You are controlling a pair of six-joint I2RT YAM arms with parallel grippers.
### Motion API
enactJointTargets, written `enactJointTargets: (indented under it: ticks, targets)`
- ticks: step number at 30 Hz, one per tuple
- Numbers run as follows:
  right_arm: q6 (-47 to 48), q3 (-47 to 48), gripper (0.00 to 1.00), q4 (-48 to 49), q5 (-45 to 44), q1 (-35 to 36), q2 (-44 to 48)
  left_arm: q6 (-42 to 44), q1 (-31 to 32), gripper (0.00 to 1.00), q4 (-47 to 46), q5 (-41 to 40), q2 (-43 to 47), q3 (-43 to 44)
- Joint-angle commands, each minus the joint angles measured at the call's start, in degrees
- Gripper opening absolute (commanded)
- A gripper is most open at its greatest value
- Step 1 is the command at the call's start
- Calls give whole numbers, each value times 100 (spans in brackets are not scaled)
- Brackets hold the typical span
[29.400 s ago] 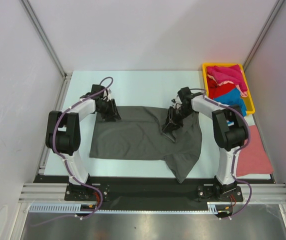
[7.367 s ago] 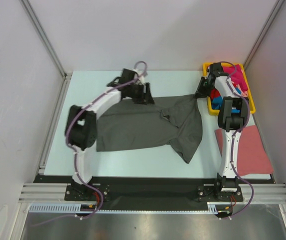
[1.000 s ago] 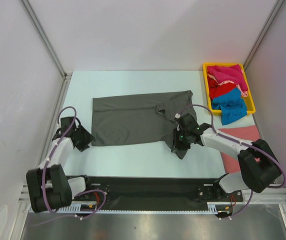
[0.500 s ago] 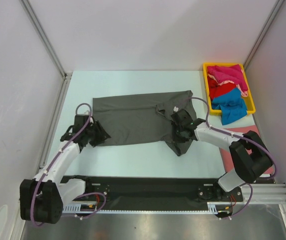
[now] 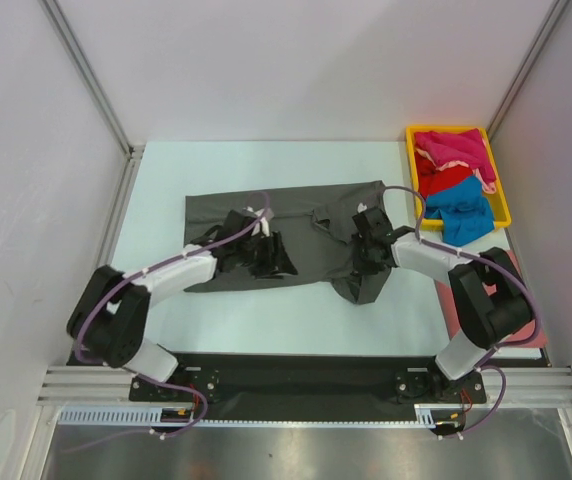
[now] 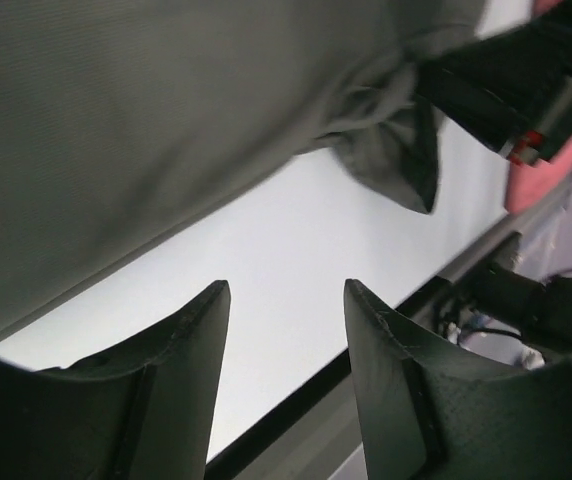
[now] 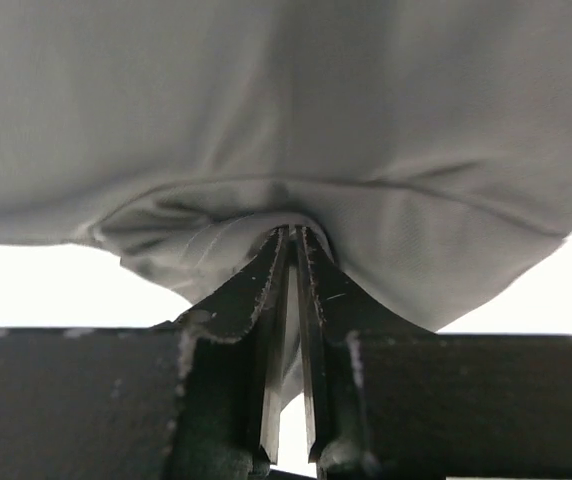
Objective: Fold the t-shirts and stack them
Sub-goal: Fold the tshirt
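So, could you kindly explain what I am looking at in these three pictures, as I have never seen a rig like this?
The machine is two robot arms, the left arm and the right arm, bolted to the near edge of a table. The wide picture comes from a fixed camera above and behind them; the other two come from a camera on each wrist, looking along that arm's own fingers. A dark grey t-shirt lies spread on the table. At the far right a yellow tray holds a magenta shirt, a red shirt and a blue shirt, and a salmon-pink shirt lies on the table nearer the arms. The right pincer is shut on a bunched fold of the grey shirt. The left pincer is open near the shirt's front edge and holds nothing.
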State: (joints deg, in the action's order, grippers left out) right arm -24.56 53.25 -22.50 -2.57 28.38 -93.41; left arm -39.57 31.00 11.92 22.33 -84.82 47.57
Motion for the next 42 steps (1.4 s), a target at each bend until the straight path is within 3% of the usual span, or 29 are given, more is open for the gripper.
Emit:
enactJointTargets:
  ticks: [1,9,14,18,21,26,33,42]
  targets:
    - [144,185,13,237,62,-218,42,-200,466,56,-726,684,-577,647]
    - [425,493,16,274,608,-465,-248,-516,846,56,-1122,1151,-1783,1526]
    - [329,388,15,-332,792,-527,611,-543,951,51,-1026,1362,-2354,1956]
    - [180,178,25,-483,1677,-465,1228,-736,1083,45,-1174,1423,-2618,1984]
    - [-5,-86,26,-457,2294,-386,1167,-867,1145,42,-1403,1485,-2829,2089]
    - [-172,-439,27,-334,2419,-307,1158,-868,1162,40,-1368,1468,-3102,2317]
    - [-50,-571,36,-386,2401,-342,1141,-798,1162,37,-1263,1371,-3340,2520]
    - [91,-667,37,-229,2472,-403,605,-780,1101,36,-1025,1213,-3392,2687]
